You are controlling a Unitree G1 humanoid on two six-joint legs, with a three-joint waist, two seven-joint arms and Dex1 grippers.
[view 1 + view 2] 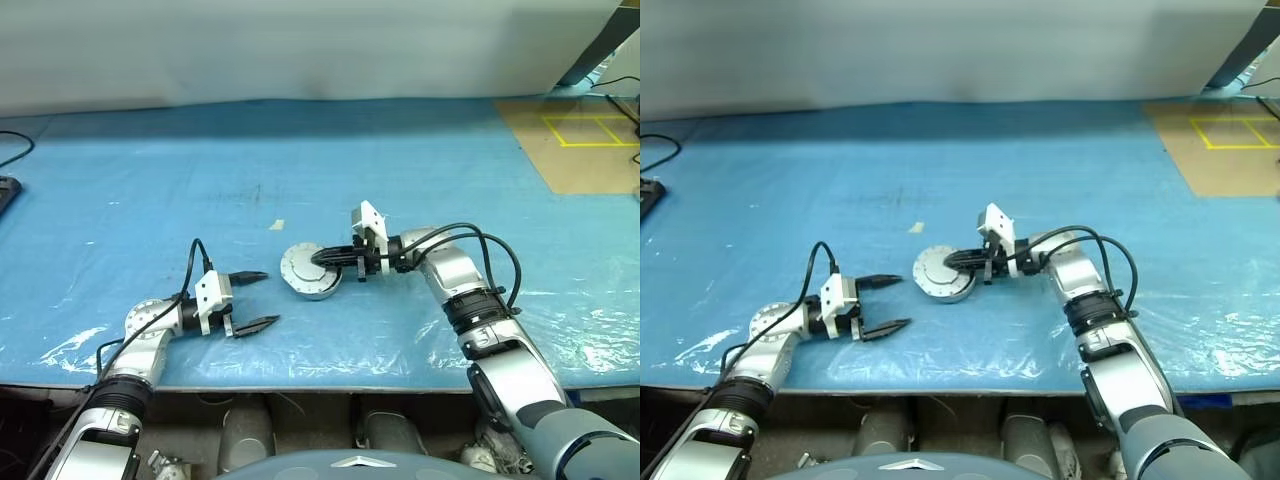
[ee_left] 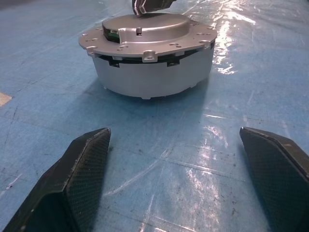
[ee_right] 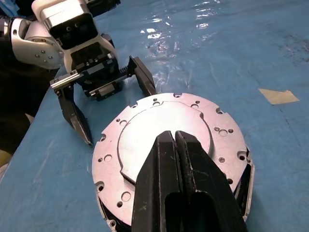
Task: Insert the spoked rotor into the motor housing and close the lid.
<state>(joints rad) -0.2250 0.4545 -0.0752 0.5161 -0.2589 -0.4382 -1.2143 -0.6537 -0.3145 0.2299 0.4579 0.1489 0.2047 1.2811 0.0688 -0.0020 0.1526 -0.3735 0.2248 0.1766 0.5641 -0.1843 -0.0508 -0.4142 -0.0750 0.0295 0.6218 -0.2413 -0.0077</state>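
Lid [image 3: 166, 130], the round grey metal disc with a raised centre plate and a ring of small holes, sits down on the motor housing [image 2: 154, 77], a shallow round silver-grey casing. A thin dark seam shows between flange and wall, so we judge it down but maybe not fully seated. Spoked rotor isn't visible; we take it as inside.

Step in hand looks like pressing the lid home. Right gripper [image 3: 175, 136] has its black fingers pinched together, tips lying on top of the lid's raised plate, reaching in from the housing's far side relative to the left gripper. We'd push straight down over the centre, not at the rim, or the lid may tilt and the casing skid on the glossy blue plastic sheet over the table [image 1: 150, 200].

Left gripper [image 1: 252, 299] has fingers spread wide, holding nothing, pointing at the housing from just short of it. We could use it to brace the wall.
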